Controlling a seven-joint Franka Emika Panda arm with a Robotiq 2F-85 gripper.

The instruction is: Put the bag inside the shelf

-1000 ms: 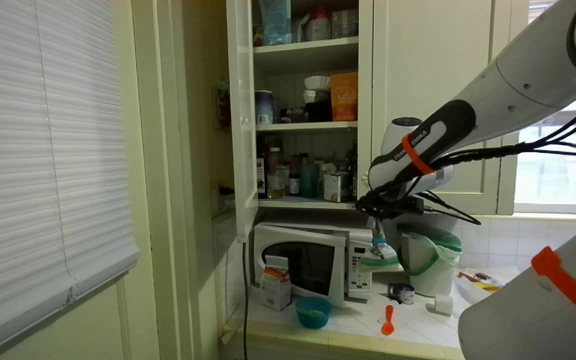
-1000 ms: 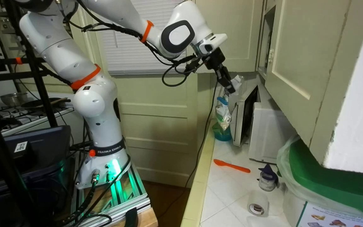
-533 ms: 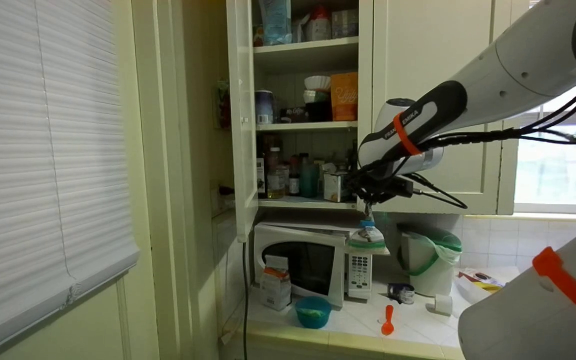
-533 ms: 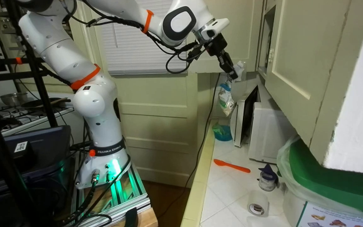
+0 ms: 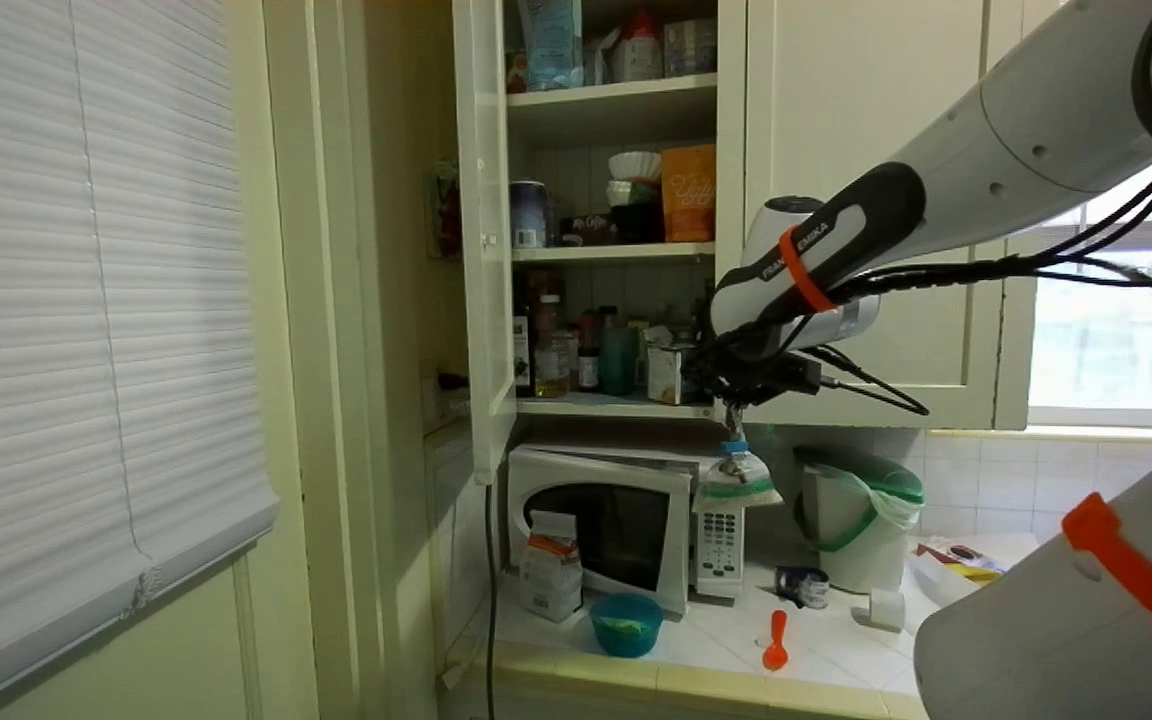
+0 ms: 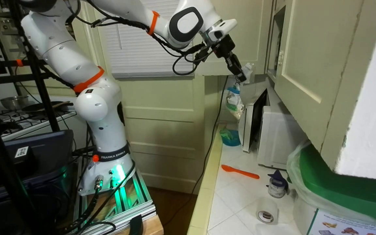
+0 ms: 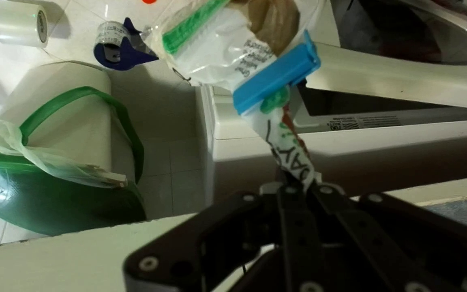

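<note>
"Confirming grip: what is the gripper point(image 7: 306, 186) clamped on?"
"The narrow top of the bag point(image 7: 225, 52), above its blue clip point(image 7: 276, 77)"
"State the bag's position"
"Hanging outside the shelf point(image 5: 616, 253), near the microwave point(image 5: 626, 530)"

In an exterior view, a white jointed robot arm point(image 5: 1016, 165) extends from the right edge to a dark, partly hidden gripper point(image 5: 733, 402). From it hangs a small, limp, whitish plastic bag point(image 5: 739, 474), a blue plastic clip point(image 5: 735, 447) at its neck and a green band point(image 5: 739, 491) lower down. It hangs lower than the lowest visible board point(image 5: 606, 408) of the tall off-white wooden cupboard point(image 5: 616, 253), whose door point(image 5: 484, 300) stands open; an orange pouch point(image 5: 688, 195) and a green bottle point(image 5: 619, 358) stand inside. Behind the bag is a pale boxy microwave point(image 5: 626, 535), standing ajar. On the white tiled counter point(image 5: 706, 635) are a printed white packet point(image 5: 551, 575), a round teal plastic bowl point(image 5: 626, 643) and an orange plastic spoon point(image 5: 776, 655).
</note>
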